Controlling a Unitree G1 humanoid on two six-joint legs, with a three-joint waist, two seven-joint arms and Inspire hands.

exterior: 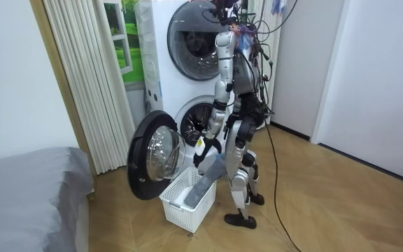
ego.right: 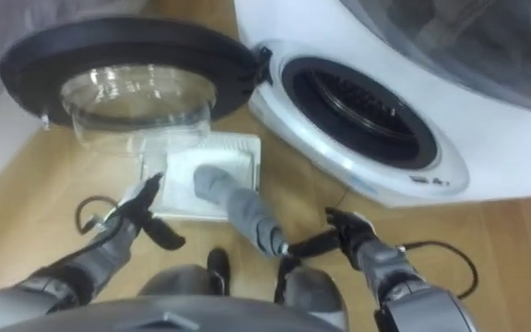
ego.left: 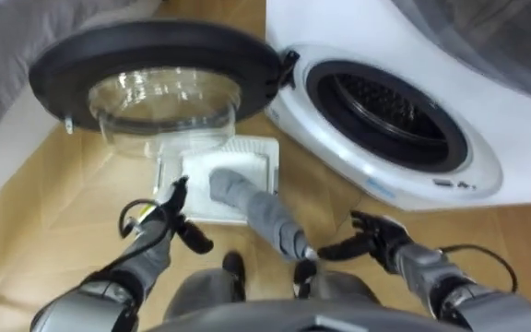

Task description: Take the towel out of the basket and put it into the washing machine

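— Counting the laundry first: how many towels are showing?

— One grey towel [ego.left: 264, 214] is showing, and it is hanging stretched between two places. Its lower end is lying in the single white basket [ego.left: 267, 159] on the floor, and its upper end is rising toward the robot's right side.

— Which hand is holding it?

— Neither; the right hand [ego.left: 383, 238] is reaching toward that upper end with its fingers open. The left hand [ego.left: 166, 219] is hovering just above the basket's near edge with its fingers spread loose, gripping nothing.

— And the machines?

— Two are standing stacked in the room view. The upper machine [exterior: 196, 38] is showing its round door closed. The washing machine [ego.left: 514, 129] below it is standing with its one door [ego.left: 155, 41] hanging wide open toward the robot's left. Its one drum [ego.left: 385, 115] is gaping dark to the right of the basket, and the towel is lying wholly outside it.

— Where is the robot standing?

— It is standing upright on the wooden floor [ego.left: 53, 184], just beside the basket, with the basket sitting between it and the open door.
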